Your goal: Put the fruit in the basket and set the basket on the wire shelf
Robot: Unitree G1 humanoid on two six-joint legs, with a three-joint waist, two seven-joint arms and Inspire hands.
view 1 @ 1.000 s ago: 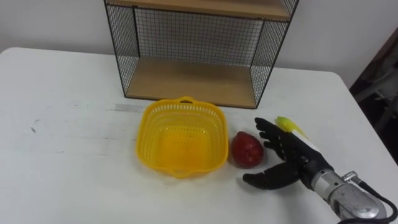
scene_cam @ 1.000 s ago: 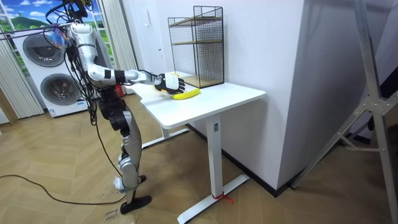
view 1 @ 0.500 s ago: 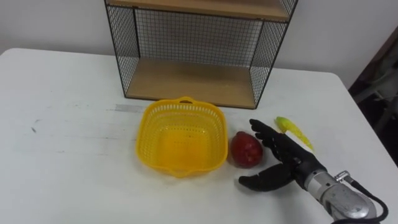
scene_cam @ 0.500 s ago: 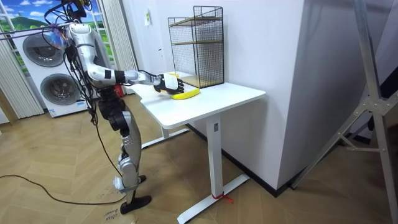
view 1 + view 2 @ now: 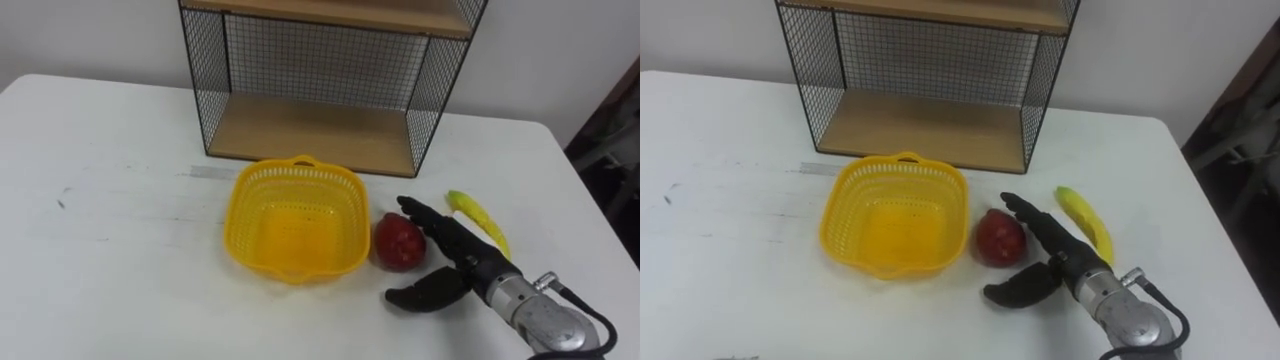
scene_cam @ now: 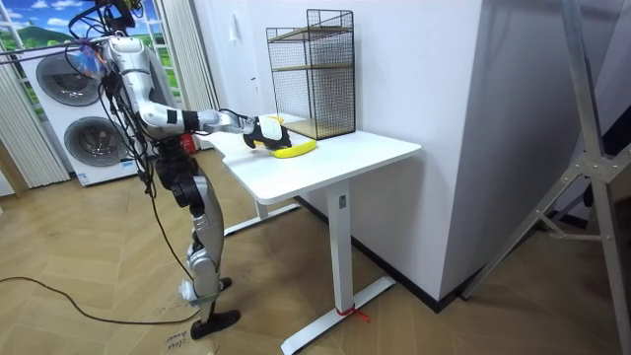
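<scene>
An empty yellow basket (image 5: 293, 218) (image 5: 893, 213) sits on the white table (image 5: 110, 250) in front of the wire shelf (image 5: 318, 80) (image 5: 920, 75). A red fruit (image 5: 398, 241) (image 5: 998, 238) lies just right of the basket. My right hand (image 5: 447, 265) (image 5: 1045, 260) is open right beside the fruit, fingers stretched along its right side and thumb spread below it, not closed round it. A yellow banana (image 5: 478, 218) (image 5: 1084, 224) lies on the table behind the hand, to the right. In the room view I stand at the table's end with the right hand (image 6: 258, 132) reaching over the banana (image 6: 294, 150).
The wire shelf has a wooden bottom board (image 5: 310, 132) and a wooden upper board (image 5: 330, 12), and it is open toward me. The table's right edge (image 5: 590, 230) runs close to the banana. Bare tabletop lies left of the basket.
My right hand has slid left toward the red fruit, uncovering the banana behind it. The view has shifted slightly. Basket and fruit have stayed put.
</scene>
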